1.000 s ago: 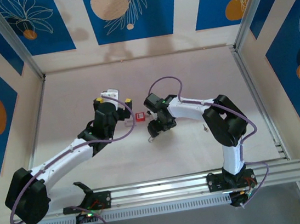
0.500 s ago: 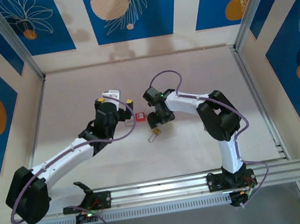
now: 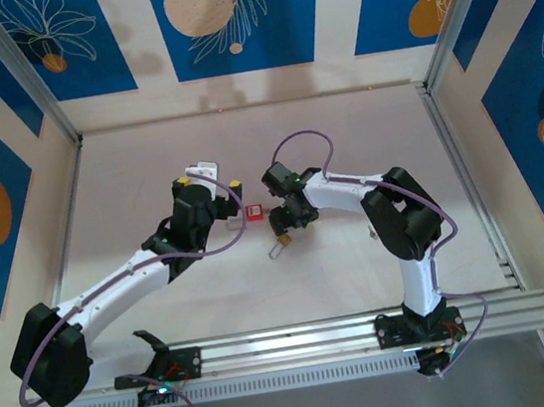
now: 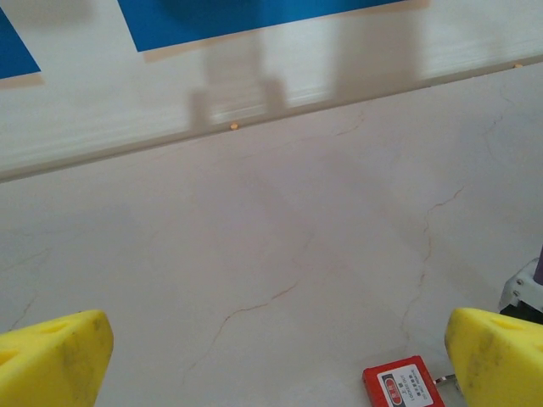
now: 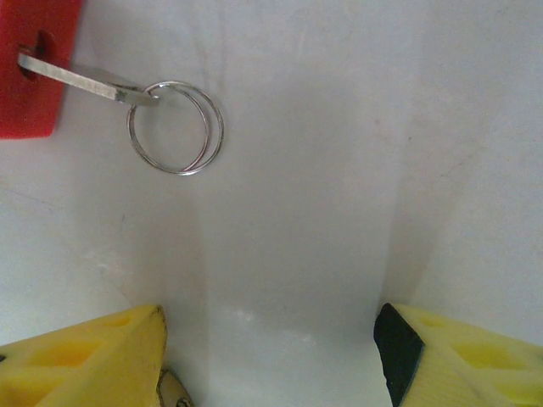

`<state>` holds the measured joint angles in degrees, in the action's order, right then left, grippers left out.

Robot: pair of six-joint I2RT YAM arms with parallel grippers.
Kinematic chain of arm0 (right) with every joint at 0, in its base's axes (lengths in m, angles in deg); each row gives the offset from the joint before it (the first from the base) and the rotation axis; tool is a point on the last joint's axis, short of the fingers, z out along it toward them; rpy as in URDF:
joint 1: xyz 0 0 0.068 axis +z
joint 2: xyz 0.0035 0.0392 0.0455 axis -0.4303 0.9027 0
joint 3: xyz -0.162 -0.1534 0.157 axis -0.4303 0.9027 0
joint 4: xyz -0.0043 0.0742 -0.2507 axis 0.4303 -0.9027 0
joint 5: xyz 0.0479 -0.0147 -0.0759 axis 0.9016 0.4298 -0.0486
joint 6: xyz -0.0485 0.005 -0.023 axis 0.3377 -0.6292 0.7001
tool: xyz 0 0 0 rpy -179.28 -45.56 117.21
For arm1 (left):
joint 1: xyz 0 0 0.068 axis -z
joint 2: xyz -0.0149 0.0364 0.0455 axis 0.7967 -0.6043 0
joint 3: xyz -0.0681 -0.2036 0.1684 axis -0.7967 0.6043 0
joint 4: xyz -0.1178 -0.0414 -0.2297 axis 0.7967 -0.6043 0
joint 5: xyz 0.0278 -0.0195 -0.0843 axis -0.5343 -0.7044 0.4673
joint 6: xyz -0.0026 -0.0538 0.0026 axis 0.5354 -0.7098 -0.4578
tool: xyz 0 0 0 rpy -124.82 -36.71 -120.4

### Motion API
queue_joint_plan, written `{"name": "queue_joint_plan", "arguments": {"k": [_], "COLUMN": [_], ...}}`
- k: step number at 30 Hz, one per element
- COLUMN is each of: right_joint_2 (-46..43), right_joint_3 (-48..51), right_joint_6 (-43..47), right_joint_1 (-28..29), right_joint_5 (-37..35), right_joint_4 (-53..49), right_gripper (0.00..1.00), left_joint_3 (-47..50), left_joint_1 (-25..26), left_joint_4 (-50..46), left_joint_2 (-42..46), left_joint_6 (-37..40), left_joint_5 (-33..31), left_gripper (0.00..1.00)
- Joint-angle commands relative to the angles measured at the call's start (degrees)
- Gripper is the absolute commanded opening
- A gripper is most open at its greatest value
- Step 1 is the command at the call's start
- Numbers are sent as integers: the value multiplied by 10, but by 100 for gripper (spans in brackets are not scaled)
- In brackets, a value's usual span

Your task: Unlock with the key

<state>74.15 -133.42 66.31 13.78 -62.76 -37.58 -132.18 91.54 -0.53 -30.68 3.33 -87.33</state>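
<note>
The small red padlock [image 5: 30, 68] lies at the top left of the right wrist view. The thin silver key [image 5: 81, 81] sticks into its keyhole, and a double wire ring [image 5: 175, 127] hangs from the key's head flat on the table. My right gripper [image 5: 271, 356] is open just short of the ring, with nothing between its yellow fingers [image 5: 81, 356]. In the top view the red padlock [image 3: 253, 210] sits between my right gripper [image 3: 281, 219] and my left gripper [image 3: 207, 184]. My left gripper [image 4: 271, 365] is open and empty, with the red padlock [image 4: 405, 387] by its right finger [image 4: 501, 356].
A small brass padlock [image 3: 278, 248] lies on the table just in front of the right gripper, and its edge [image 5: 174, 394] peeks in beside the right gripper's left finger. The pale marbled table [image 3: 344, 144] stretches back to the wall.
My right gripper has drawn back from the near side toward the red padlock, and the brass padlock now lies uncovered. The left arm has not moved.
</note>
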Motion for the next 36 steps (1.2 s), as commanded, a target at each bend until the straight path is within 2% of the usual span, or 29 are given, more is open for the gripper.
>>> {"name": "queue_joint_plan", "arguments": {"k": [1, 18, 23, 26, 32, 36], "right_joint_2": [0, -13, -50, -102, -233, -317], "right_joint_3": [25, 13, 20, 46, 162, 249], "right_joint_6": [-4, -3, -8, -25, -98, -141], "right_joint_1": [5, 11, -4, -45, -166, -248], "right_joint_5": [-12, -25, -33, -43, -28, 32], "right_joint_4": [-68, -90, -95, -96, -56, -11], "right_gripper": [68, 68, 68, 67, 62, 57], "left_joint_3": [-18, -20, -20, -23, -35, -42], "left_joint_1": [-5, -6, -5, -5, 15, 40], "left_joint_4": [-1, -3, -4, -9, -29, -39], "left_joint_2": [-2, -1, 1, 3, 0, -8], "left_joint_6": [-4, -4, -5, -8, -24, -26], "left_joint_5": [9, 15, 17, 29, 79, 108], "left_gripper": [100, 100, 100, 100, 100, 100]}}
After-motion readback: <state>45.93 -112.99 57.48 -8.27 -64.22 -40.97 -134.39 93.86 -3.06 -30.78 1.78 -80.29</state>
